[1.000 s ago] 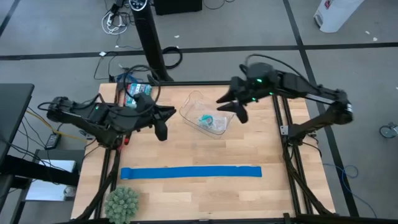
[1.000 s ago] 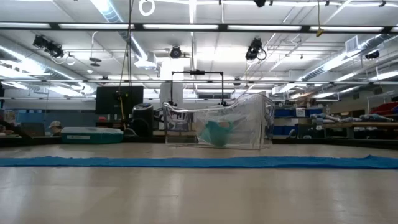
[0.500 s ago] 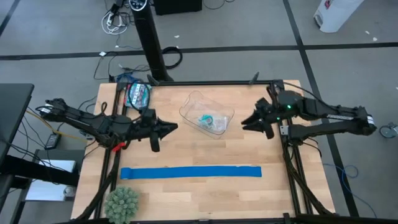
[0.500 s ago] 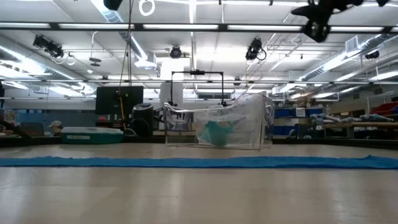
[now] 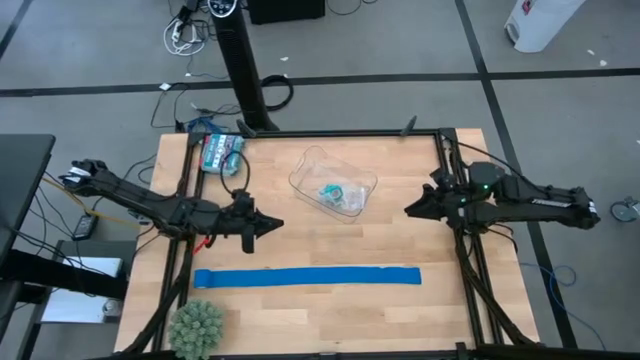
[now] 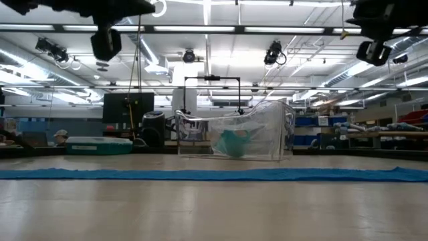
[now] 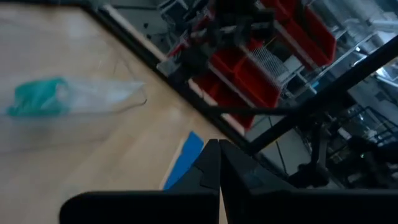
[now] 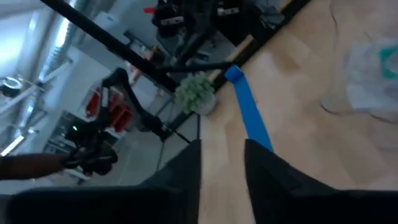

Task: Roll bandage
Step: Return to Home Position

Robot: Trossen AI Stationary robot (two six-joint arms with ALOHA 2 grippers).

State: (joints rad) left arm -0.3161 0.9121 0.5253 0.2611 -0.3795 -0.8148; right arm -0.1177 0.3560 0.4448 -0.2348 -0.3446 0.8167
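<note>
We see a teal item lying in the clear bin [image 5: 305, 163], between the 2 arms and well apart from both. The left gripper [image 5: 266, 222] hangs to one side of it with fingers pressed together on nothing, the right gripper [image 5: 411, 210] to the other, slightly parted and empty; both point inward at the bin, neither clearly nearer. We judge that homing only asks each arm to draw outward, clear of the bin and the crosswise blue strip [image 5: 307, 277].

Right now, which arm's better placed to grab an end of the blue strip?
Right, probably. The right gripper, open, hangs in line with the blue strip's right end; the left gripper, shut, sits inboard of its left end.
</note>
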